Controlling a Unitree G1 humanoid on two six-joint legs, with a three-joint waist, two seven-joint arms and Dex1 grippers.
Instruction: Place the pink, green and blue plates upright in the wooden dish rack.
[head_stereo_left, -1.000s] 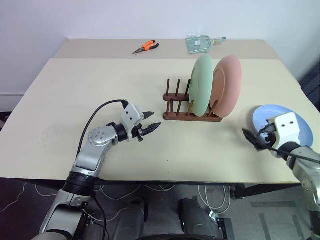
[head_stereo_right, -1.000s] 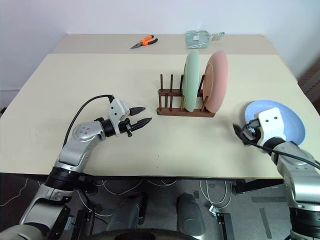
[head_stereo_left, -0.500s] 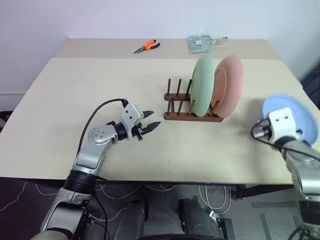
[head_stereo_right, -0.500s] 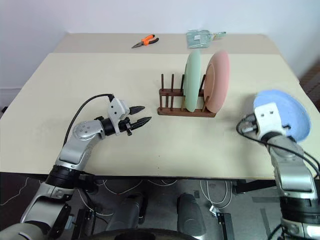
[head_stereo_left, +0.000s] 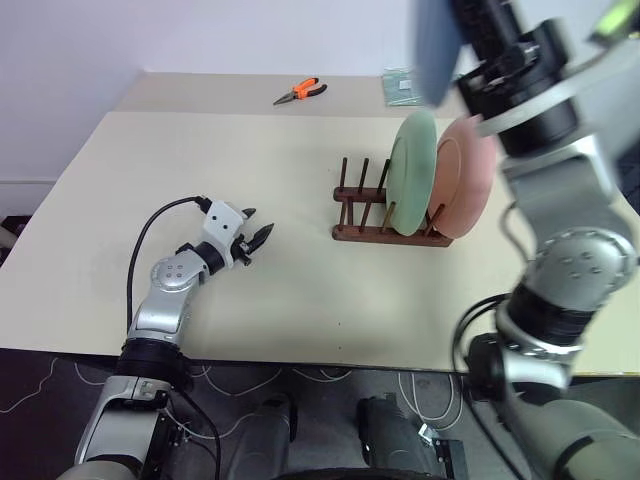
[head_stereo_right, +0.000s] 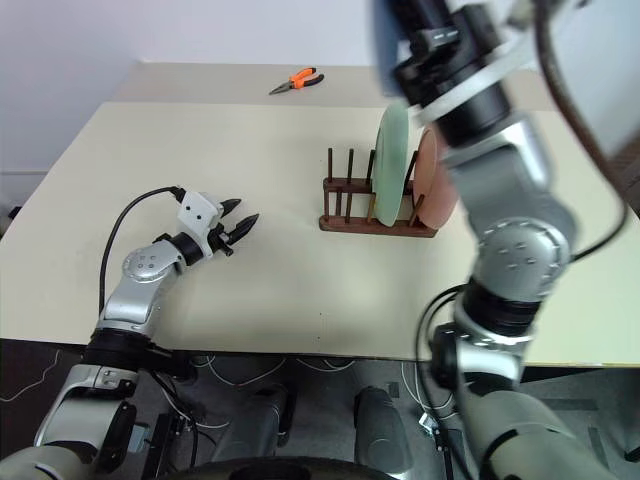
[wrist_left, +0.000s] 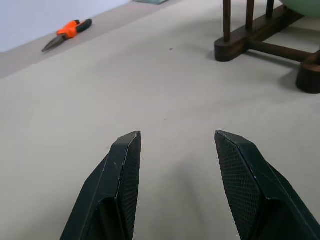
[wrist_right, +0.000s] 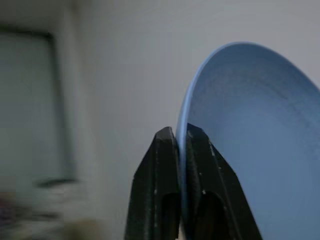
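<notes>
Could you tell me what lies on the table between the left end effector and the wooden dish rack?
Nothing: in the left eye view, bare tabletop runs from the left end effector to the wooden dish rack.

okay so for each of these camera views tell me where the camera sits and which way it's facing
Head views, left and right eye: on the head, facing forward and down over the table; both arms show, the right raised with the blue plate above the dish rack, which holds the green plate and pink plate.
Left wrist view: along the open left end effector, level over the table toward the rack's base and the orange pliers.
Right wrist view: along the right end effector, shut on the blue plate's rim.
Shared: the pliers and rack appear in head and left wrist views.
</notes>
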